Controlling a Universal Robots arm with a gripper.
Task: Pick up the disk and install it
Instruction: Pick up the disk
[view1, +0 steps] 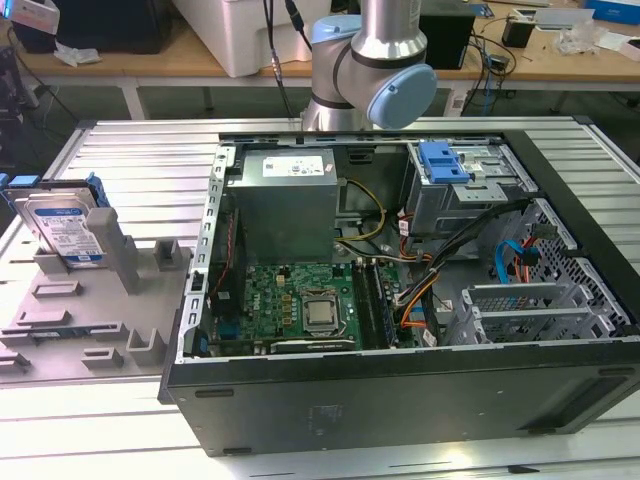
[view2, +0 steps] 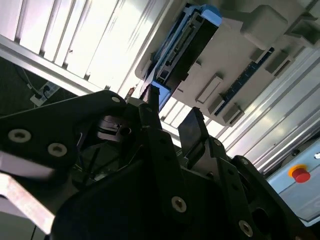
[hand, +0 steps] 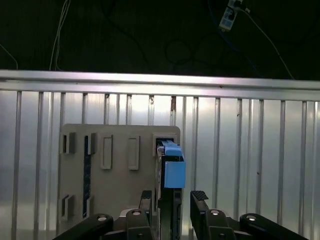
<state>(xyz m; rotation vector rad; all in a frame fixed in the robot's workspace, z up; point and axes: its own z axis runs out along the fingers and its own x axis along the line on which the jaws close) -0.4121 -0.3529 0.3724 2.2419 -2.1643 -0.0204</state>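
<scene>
hovering partly open, your claw (hand: 172, 196) has the upright disk (hand: 171, 172) dead ahead, its long edge in line with the finger gap.

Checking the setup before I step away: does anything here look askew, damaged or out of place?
Nothing stands out. The disk stands on edge in its gray holder, intact, beside the open computer case; the cables lie inside the case. The gripper is open and holds nothing.

Silver disk (view1: 62, 228) with white-and-blue label and blue bracket, on edge in grey holder (view1: 100, 300)
</scene>
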